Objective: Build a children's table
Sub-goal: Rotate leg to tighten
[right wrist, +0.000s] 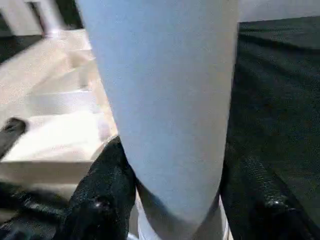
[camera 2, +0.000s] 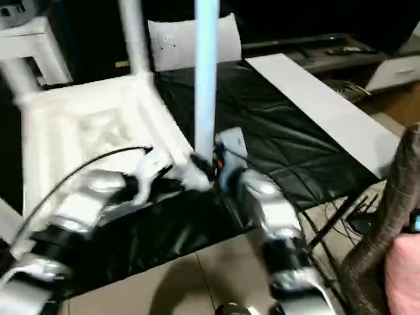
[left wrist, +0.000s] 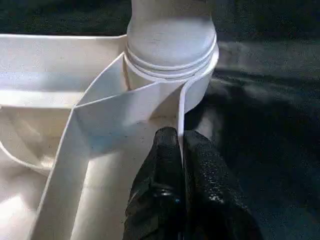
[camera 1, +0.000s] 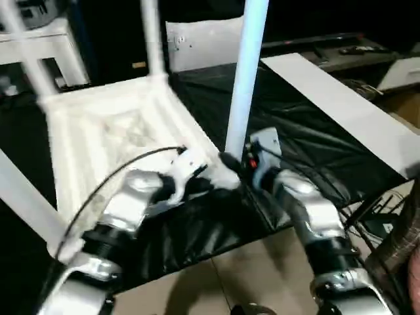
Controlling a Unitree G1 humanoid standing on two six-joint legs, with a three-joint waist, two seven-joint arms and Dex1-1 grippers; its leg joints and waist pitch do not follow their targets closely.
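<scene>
The white tabletop (camera 1: 98, 138) lies upside down on a black cloth, ribbed underside up. Its near right corner socket (left wrist: 170, 55) holds an upright white leg (camera 1: 246, 79). My right gripper (right wrist: 172, 165) is shut on this leg just above the socket, one black finger (right wrist: 100, 200) on each side. My left gripper (left wrist: 177, 137) is shut on the thin rim wall (left wrist: 150, 100) beside the same socket. Another leg (camera 1: 152, 39) stands at the far corner. Two more legs (camera 1: 29, 59) (camera 1: 26, 197) show on the left side.
The black cloth (camera 1: 295, 144) covers the work surface. A long white board (camera 1: 341, 105) lies across its right side. A white flat bag (camera 1: 197, 42) stands at the back. Cables (camera 1: 374, 216) trail over the tan floor (camera 1: 230, 275) at the near right.
</scene>
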